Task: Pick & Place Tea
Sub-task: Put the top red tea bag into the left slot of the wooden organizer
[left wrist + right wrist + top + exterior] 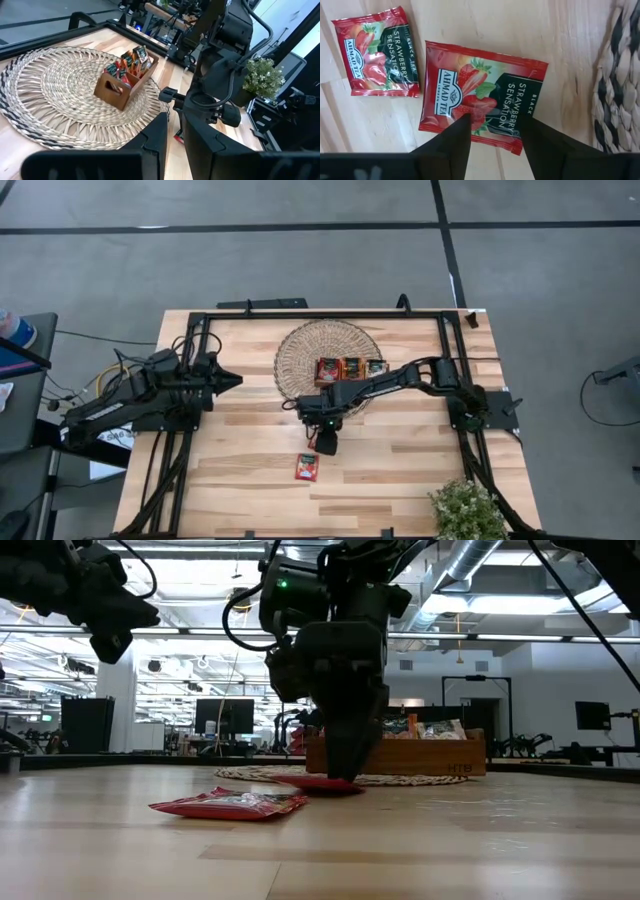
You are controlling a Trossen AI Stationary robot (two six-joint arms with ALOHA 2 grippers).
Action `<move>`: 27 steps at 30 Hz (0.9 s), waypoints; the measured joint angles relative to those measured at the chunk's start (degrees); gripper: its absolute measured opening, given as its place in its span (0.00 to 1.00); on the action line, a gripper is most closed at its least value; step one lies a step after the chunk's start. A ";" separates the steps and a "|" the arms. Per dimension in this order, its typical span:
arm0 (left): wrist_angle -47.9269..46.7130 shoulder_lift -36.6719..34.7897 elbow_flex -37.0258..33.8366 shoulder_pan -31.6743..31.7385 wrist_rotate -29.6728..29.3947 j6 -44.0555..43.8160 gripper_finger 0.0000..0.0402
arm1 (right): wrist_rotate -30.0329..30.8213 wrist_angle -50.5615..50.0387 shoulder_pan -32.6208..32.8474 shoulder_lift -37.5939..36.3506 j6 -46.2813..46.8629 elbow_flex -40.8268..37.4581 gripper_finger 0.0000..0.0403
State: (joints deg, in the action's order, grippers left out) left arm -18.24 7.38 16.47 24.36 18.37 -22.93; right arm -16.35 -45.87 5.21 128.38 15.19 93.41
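Two red tea sachets lie flat on the wooden table, near the woven mat (300,350). One (306,467) (377,52) lies alone toward the near edge. My right gripper (492,132) (345,772) points down over the other (482,100) (320,784), open, with a fingertip over each half of its near edge. In the high view this gripper (326,442) hides that sachet. More sachets stand in the brown wooden tray (350,369) (125,85) on the mat. My left gripper (236,380) (175,145) waits left of the mat, raised, with only a slit between its fingers and nothing in them. My right gripper comes from above, steeply slanted, with its fingertips (457,127) down at the top face of the sachet, near one edge (490,135). The sachet lies flat on the table. I cannot tell whether the tips touch it.
A black frame runs around the tabletop (250,480). A small green plant (465,510) stands at the near right corner. Bare wood lies to the left of and in front of the lone sachet.
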 joint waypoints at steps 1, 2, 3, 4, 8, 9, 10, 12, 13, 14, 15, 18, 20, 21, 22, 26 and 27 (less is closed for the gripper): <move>0.00 0.00 0.00 0.00 0.01 -0.07 0.13 | 0.09 -0.06 0.03 0.02 -0.01 -0.02 0.39; -0.01 0.00 0.00 0.00 0.01 -0.07 0.13 | 0.27 -0.06 0.22 0.02 -0.01 -0.02 0.38; -0.02 0.00 0.00 -0.01 0.01 -0.07 0.13 | 0.84 -0.06 0.41 0.02 -0.02 -0.02 0.37; -0.01 0.00 0.00 0.00 0.01 -0.07 0.13 | 1.56 -0.09 0.67 0.02 -0.04 -0.02 0.37; -0.02 0.00 0.00 -0.02 0.01 -0.03 0.13 | 3.02 -0.24 1.16 0.00 0.28 -0.02 0.34; -0.02 0.00 0.00 -0.02 0.01 -0.03 0.13 | 2.90 -0.24 1.17 0.00 0.67 -0.04 0.34; -0.02 0.00 0.00 -0.01 0.01 -0.05 0.13 | 2.79 -0.24 1.18 0.00 1.16 -0.04 0.34; -0.02 0.00 0.00 0.00 0.01 -0.05 0.13 | 2.01 -0.27 0.97 -0.28 2.03 -0.04 0.33; -0.02 0.00 0.00 -0.01 0.03 -0.05 0.13 | 1.61 -0.38 0.76 -0.98 2.55 -0.07 0.33; -0.02 0.00 0.00 0.00 0.03 -0.05 0.13 | 1.21 -0.39 0.47 -1.41 2.83 -0.11 0.34; -0.02 0.00 0.00 -0.02 0.02 -0.05 0.13 | 1.17 -1.02 0.22 -1.79 2.83 -0.24 0.34; -0.04 0.00 0.00 0.00 0.03 -0.20 0.13 | 1.72 -2.25 -0.08 -3.33 3.06 -0.49 0.36; -0.02 0.00 0.00 -0.01 0.03 -0.45 0.13 | 1.69 -2.50 -0.37 -4.53 3.86 -0.47 0.37; -0.03 0.00 0.00 0.00 0.05 -0.45 0.13 | 1.61 -2.98 -0.48 -5.01 3.92 -0.39 0.37; -0.03 0.00 0.00 -0.01 0.04 -0.45 0.13 | 1.63 -3.03 -0.46 -5.23 3.96 -0.35 0.38; -0.04 0.00 0.00 0.00 0.05 -0.45 0.13 | 1.69 -3.27 -0.06 -5.25 4.36 -0.35 0.39; -0.04 0.00 0.00 0.00 0.03 -0.45 0.13 | 1.74 -3.12 0.13 -5.20 4.36 -0.33 0.39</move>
State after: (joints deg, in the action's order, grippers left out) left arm -18.28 7.38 16.47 24.36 18.39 -23.38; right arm -14.61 -48.99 5.34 123.18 19.55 93.07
